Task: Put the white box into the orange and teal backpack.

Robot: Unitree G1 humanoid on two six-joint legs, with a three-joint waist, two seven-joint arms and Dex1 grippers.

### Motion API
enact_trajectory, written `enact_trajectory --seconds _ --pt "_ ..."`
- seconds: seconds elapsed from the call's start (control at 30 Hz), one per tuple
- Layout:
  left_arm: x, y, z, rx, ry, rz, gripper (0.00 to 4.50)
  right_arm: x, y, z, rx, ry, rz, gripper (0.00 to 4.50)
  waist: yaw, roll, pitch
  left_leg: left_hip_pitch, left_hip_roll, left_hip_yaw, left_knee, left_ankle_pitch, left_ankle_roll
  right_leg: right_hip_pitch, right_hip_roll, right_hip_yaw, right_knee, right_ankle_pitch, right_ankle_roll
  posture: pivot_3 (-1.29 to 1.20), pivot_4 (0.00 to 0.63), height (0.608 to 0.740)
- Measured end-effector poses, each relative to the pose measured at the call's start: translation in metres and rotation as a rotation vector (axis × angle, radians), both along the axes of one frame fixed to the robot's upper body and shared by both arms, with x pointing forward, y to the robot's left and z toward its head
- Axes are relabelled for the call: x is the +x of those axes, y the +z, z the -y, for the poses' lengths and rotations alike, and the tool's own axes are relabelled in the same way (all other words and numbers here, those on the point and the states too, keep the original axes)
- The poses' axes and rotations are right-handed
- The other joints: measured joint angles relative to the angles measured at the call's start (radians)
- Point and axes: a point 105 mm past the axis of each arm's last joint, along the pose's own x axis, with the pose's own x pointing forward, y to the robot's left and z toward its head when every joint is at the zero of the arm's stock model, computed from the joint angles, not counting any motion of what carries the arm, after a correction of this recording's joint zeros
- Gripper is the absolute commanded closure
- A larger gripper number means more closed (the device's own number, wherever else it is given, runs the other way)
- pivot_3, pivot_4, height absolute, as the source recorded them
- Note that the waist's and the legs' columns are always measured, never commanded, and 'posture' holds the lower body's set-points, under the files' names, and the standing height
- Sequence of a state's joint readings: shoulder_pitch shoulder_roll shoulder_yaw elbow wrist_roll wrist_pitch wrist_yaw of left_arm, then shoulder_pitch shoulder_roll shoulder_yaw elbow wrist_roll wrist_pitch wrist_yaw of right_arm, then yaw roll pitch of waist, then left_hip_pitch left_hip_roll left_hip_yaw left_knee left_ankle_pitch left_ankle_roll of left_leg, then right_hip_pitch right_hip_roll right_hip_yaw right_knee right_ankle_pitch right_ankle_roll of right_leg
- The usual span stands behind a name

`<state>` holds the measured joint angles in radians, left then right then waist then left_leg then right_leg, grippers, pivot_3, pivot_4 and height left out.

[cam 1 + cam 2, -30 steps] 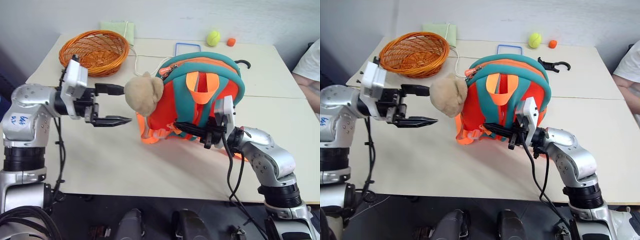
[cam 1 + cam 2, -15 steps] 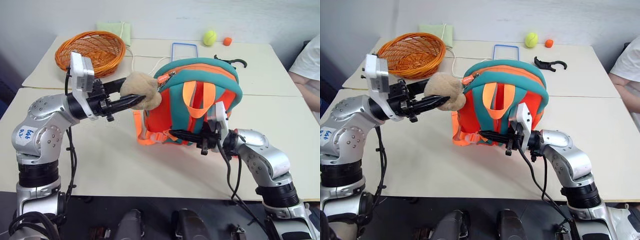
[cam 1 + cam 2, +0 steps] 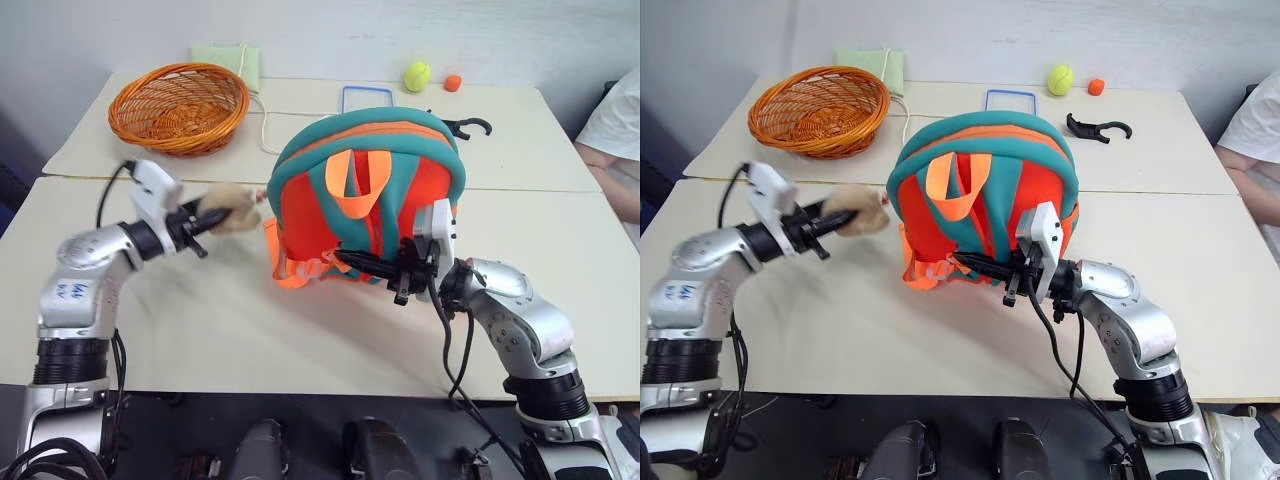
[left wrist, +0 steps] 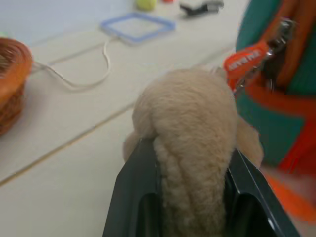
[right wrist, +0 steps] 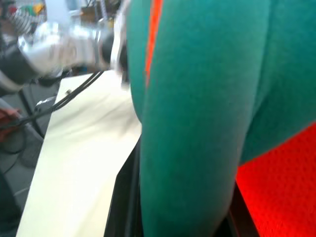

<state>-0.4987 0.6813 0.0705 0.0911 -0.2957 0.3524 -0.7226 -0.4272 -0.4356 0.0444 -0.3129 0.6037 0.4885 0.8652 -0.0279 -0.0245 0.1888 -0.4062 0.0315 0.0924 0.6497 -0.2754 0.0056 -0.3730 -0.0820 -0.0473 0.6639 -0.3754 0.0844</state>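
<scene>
Black fingers of the right tool [image 3: 375, 268] are clenched on a teal strap at the near side of the backpack [image 3: 400, 190], which stands upright mid-tabletop [image 3: 250, 330]; in the right wrist view the teal band [image 5: 197, 123] runs between the two fingers. To the left, the left tool [image 3: 208, 220] is clamped on the tan plush [image 4: 190, 128] that hangs from the backpack's zipper pull by an orange tag [image 4: 244, 58]; its fingers press the plush from both sides. The white box cannot be made out anywhere. Farther back sit a wicker basket [image 3: 180, 105] at the left, a blue-rimmed lid [image 3: 365, 97], a black clip [image 3: 1098, 127], a tennis ball [image 3: 417, 74] and a small orange ball [image 3: 453, 82].
</scene>
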Motion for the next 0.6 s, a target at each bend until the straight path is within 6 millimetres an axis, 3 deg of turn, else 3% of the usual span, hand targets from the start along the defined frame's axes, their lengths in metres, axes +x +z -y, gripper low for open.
enact_trajectory --seconds 0.17,0.2,0.3,0.43,0.53,0.6 --pt "-0.003 -0.021 0.027 0.059 -0.119 -0.005 3.61 0.001 0.002 0.000 0.021 -0.014 -0.002 4.45 0.000 0.000 0.000 0.000 0.000 0.000 0.000 0.000 0.000 0.000 0.000 0.000 0.000 0.000 0.000 0.00 0.150 0.740" --pt "-0.006 -0.022 0.030 0.050 -0.145 -0.009 3.30 0.002 0.001 0.000 0.029 -0.017 -0.006 4.45 0.000 0.000 0.000 0.000 0.000 0.000 0.000 0.000 0.000 0.000 0.000 0.000 0.000 0.000 0.000 0.00 0.150 0.740" --pt "-0.010 -0.021 0.026 -0.002 -0.148 -0.026 2.37 0.000 -0.004 0.002 0.060 -0.022 -0.041 3.36 0.000 0.000 0.000 0.000 0.000 0.000 0.000 0.000 0.000 0.000 0.000 0.000 0.000 0.000 0.000 0.00 0.150 0.740" --pt "-0.020 -0.022 0.009 -0.015 -0.140 -0.034 1.11 -0.003 -0.018 0.024 -0.005 -0.059 -0.049 2.05 0.000 0.000 0.000 0.000 0.000 0.000 0.000 0.000 0.001 0.000 -0.001 0.000 0.000 0.000 0.000 0.00 0.150 0.740" --pt "-0.044 -0.022 -0.026 0.022 -0.111 -0.066 0.14 -0.007 -0.024 0.071 -0.096 -0.161 -0.044 0.98 -0.001 0.000 0.000 0.000 0.000 0.000 -0.001 -0.001 0.001 0.000 -0.001 0.000 -0.001 0.000 0.000 0.00 0.150 0.740" --pt "-0.063 -0.025 -0.041 0.066 -0.127 -0.079 0.00 -0.013 -0.026 0.097 -0.152 -0.215 -0.046 0.34 0.000 0.000 0.000 0.000 0.000 0.000 -0.002 -0.001 0.001 0.000 -0.001 0.000 -0.003 0.000 0.000 0.00 0.150 0.740"
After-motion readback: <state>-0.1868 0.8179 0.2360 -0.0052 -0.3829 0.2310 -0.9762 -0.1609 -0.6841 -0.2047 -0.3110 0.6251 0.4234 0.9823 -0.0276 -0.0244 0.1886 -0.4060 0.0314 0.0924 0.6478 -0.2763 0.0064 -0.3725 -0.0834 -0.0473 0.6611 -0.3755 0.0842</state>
